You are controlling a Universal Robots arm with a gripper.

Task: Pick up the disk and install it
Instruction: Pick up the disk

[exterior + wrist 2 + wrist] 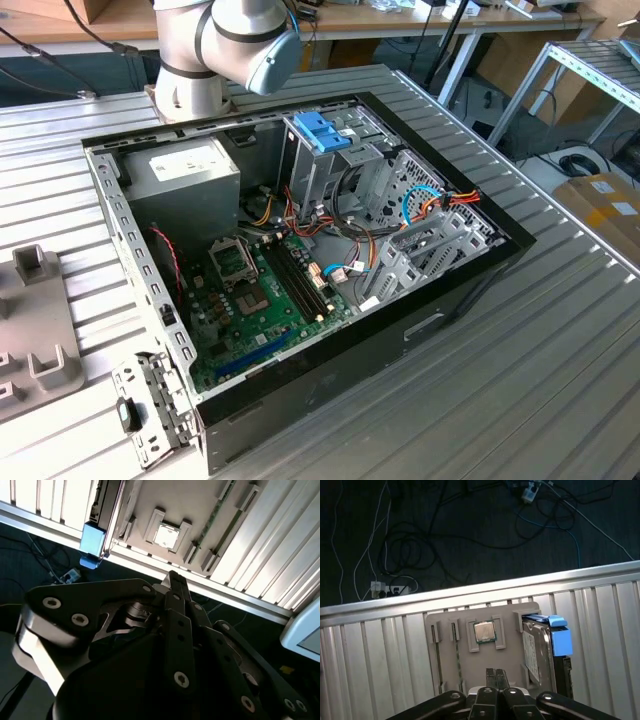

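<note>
Black fingers [490, 676] look pressed together with nothing between them, hovering over a grey tray [470, 670] on the ribbed table [380, 655]. Beyond them, the disk [537, 650] stands on edge at the tray's side, beside 1 chip [484, 631].

Disk [535, 651] — dark-metal drive w/ white printed label, light-blue carrier frame [561, 639] at one end. Pose: on edge, slotted in grey tray [450, 650] on ribbed worktop [380, 655], near worktop's edge. Second wrist view — same disk [106, 505], edge-on.
</note>
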